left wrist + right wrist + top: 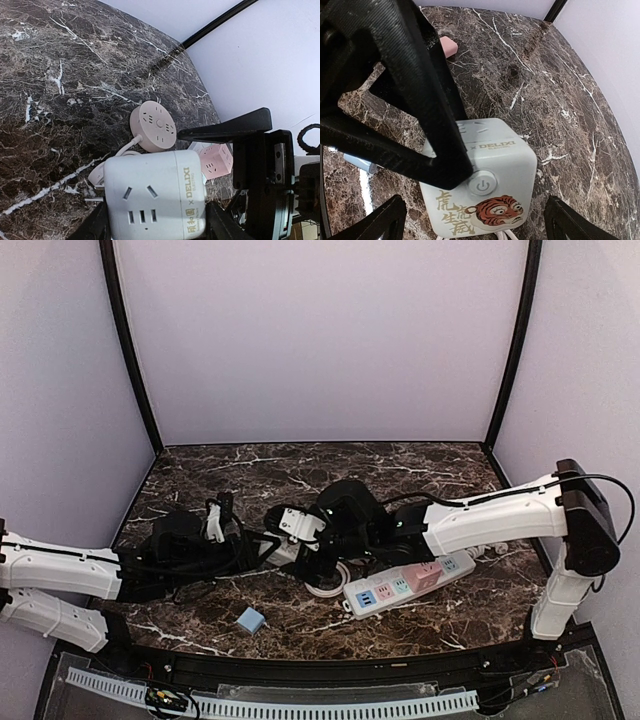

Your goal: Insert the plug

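Looks like the presenting stage, ahead of any insertion. Grips the white socket cube (155, 200) near the middle of the table (300, 465) with the left gripper (156, 212). Hangs the right gripper (472, 210) over the same cube, jaws wide, holding nothing. Cannot pick out the plug. Next: finding and grasping a plug, then squaring prongs to slots. Just behind: round pink socket (154, 125); toward the right front corner, power strip (410, 585); by the front edge, small blue block (250, 620). Risks finger clashes over the cube.

Overhead; wrist views close on cube (155, 197)
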Controlling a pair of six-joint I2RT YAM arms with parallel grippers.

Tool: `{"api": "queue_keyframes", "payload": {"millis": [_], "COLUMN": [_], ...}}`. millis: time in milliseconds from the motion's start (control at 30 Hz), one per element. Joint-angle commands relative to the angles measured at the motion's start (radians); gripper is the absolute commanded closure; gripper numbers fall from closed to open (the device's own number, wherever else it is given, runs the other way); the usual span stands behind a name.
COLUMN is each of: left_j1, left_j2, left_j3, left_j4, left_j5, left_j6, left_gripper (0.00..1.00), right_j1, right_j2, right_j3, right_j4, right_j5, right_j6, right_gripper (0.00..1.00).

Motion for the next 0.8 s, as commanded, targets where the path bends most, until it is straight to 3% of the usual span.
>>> {"api": "queue_keyframes", "payload": {"millis": [0, 533, 767], "left_j1": [-0.004, -0.004, -0.004], "left_j2": [-0.022, -0.024, -0.022], "left_j3": [-0.013, -0.011, -0.008], "left_j4": [0.038, 0.046, 0.044], "left_j5": [0.01, 0.005, 0.001], "left_j6": [0.008, 0.024, 0.03], "left_gripper": [0.64, 0.65, 0.65], "right_j1": [-0.01, -0.023, -0.031], "right_j2": [0.022, 0.057, 0.069], "right_j3": [0.039, 0.076, 0.087], "right_j4": [0.016, 0.024, 0.02], "right_j5": [-0.027, -0.109, -0.133], "right_j6": [-0.018, -0.03, -0.033], "right_gripper": [0.06, 0.23, 0.43]}}
